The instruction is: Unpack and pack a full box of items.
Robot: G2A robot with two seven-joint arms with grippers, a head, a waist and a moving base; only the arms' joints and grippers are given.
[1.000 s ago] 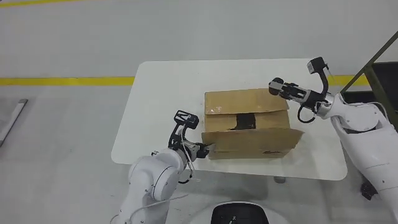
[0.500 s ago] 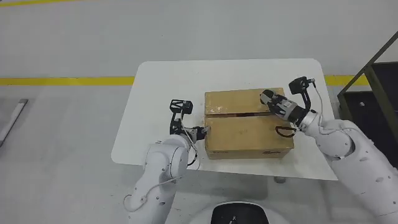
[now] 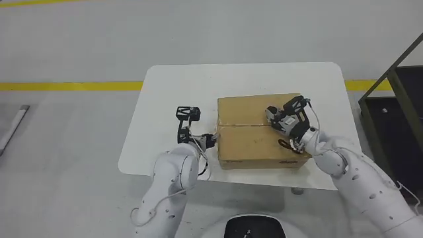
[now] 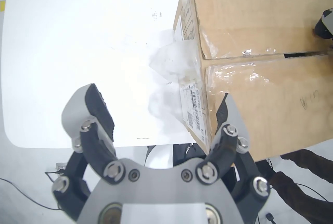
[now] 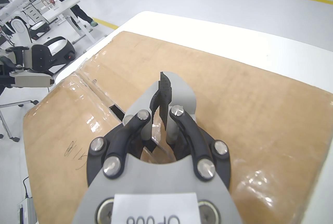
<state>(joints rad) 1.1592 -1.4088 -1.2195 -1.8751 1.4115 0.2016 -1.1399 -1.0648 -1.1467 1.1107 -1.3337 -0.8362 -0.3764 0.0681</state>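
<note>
A brown cardboard box point(image 3: 254, 131) stands on the white table point(image 3: 173, 99) with both top flaps folded down and meeting at a seam point(image 5: 100, 95). My right gripper point(image 3: 272, 114) rests on the box top point(image 5: 242, 108) next to the seam, its fingers point(image 5: 163, 91) shut with nothing between them. My left gripper point(image 3: 212, 139) is open at the box's left end, near the middle of that end. One of its fingertips point(image 4: 229, 112) sits over the edge of the box point(image 4: 260, 35). The other fingertip point(image 4: 97, 102) hangs over bare table.
Torn clear tape point(image 4: 173, 62) hangs off the box's left end beside a white label point(image 4: 195, 108). The table runs wide to the left of the box. A dark metal frame point(image 3: 403, 99) stands off the table's right side.
One second ago the box's flaps stood open. My right arm swung in from the right onto the box top and the flaps came down flat. My left gripper shifted slightly along the box's left end.
</note>
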